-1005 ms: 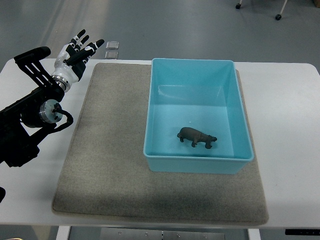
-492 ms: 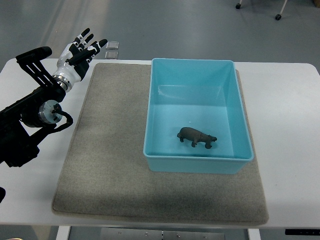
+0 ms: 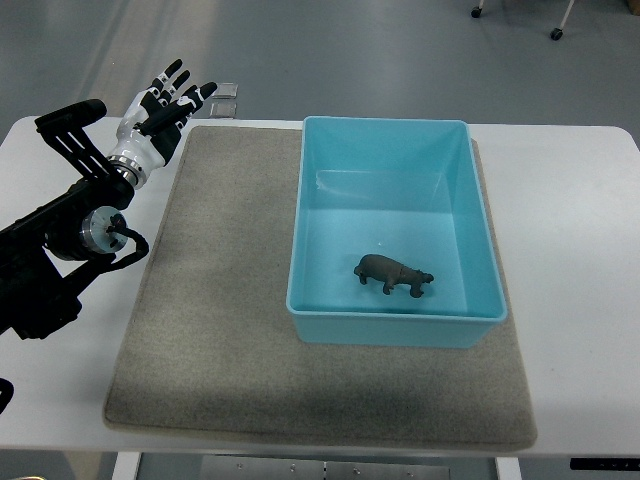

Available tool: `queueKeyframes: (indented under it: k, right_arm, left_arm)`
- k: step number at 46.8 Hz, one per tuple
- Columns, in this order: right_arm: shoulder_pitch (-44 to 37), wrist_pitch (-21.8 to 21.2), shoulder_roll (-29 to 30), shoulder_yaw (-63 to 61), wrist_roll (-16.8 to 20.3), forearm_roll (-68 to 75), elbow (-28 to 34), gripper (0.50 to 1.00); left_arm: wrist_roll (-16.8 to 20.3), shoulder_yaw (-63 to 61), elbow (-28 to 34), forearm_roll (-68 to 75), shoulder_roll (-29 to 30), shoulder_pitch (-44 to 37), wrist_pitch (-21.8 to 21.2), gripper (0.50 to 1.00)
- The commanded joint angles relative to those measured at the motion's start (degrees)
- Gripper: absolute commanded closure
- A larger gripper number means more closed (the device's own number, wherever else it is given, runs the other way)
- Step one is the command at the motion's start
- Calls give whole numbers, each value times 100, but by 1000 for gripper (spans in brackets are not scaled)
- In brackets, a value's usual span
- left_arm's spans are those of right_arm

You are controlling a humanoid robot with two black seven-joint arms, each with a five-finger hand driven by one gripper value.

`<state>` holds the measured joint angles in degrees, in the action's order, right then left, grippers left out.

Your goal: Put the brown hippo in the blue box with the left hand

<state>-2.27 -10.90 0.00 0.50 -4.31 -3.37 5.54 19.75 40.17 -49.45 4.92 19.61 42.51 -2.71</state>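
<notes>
The brown hippo [image 3: 393, 274] stands on the floor of the blue box [image 3: 322, 156], toward its near side, head pointing right. My left hand [image 3: 167, 106] is far off at the upper left, over the table's back-left corner beside the mat. Its fingers are spread and hold nothing. The left arm [image 3: 62, 240] runs down along the left edge. No right arm shows.
A grey felt mat [image 3: 215, 310] covers most of the white table [image 3: 575, 220], and the box sits on its right half. Two small clear squares [image 3: 224, 98] lie at the table's back edge near my left hand.
My left hand has drifted slightly to the right, still spread and empty. The hippo and box have not moved.
</notes>
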Motion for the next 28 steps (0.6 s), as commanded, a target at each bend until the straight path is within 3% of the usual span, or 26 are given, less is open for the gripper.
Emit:
queueKeyframes:
  k: [1,28]
  right_arm:
    - [7,0,0,3,0,3,0,564]
    - [-11,-61,0,12,26,-41,79,564]
  left_arm:
    - [29,0,-3,-9,-1,-32,-10,504]
    - [29,17,-56,-9,-124,-102,-63,504]
